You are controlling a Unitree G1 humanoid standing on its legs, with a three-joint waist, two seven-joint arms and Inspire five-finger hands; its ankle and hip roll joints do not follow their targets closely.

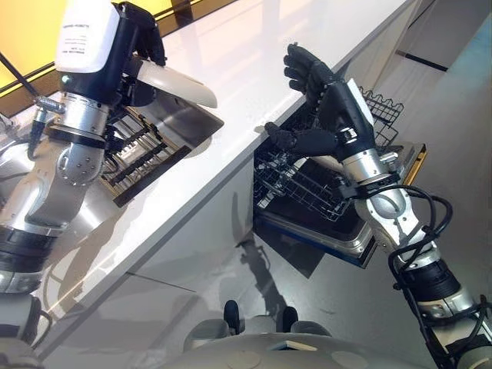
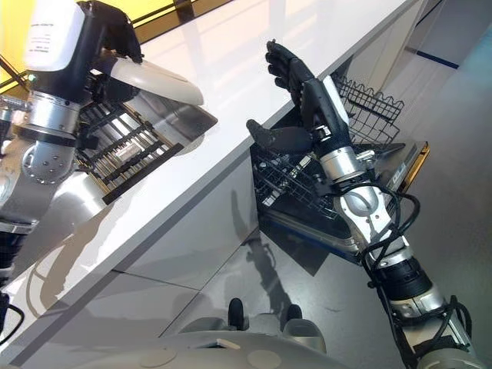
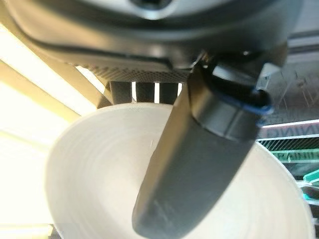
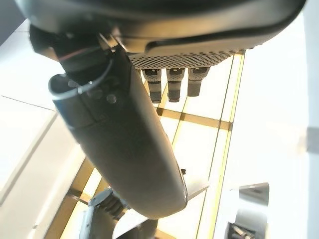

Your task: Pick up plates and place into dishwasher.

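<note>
White, smooth plate (image 1: 178, 83) gripped in the robot's left hand (image 1: 142, 38), held above the counter (image 1: 254, 69) and well apart from the open dishwasher (image 1: 338, 192).

The plate is round, shallow and glossy, with faint rings in its bowl; the left thumb lies across its inner face and the fingers curl behind its rim, pinching it. It is carried tilted, its rim pointing toward the dishwasher, which lies across the counter's edge, toward the robot's right and lower down. Below the plate sits a dark slatted drying rack (image 1: 142, 157) beside a steel sink. The right hand (image 1: 319, 100) hovers over the dishwasher's wire basket (image 1: 307, 188), fingers straight and spread, thumb out, holding nothing. It is the nearer hand to the basket, so a handover or a long reach by the left arm looks likely. The counter is pale, flat and reflective.
</note>
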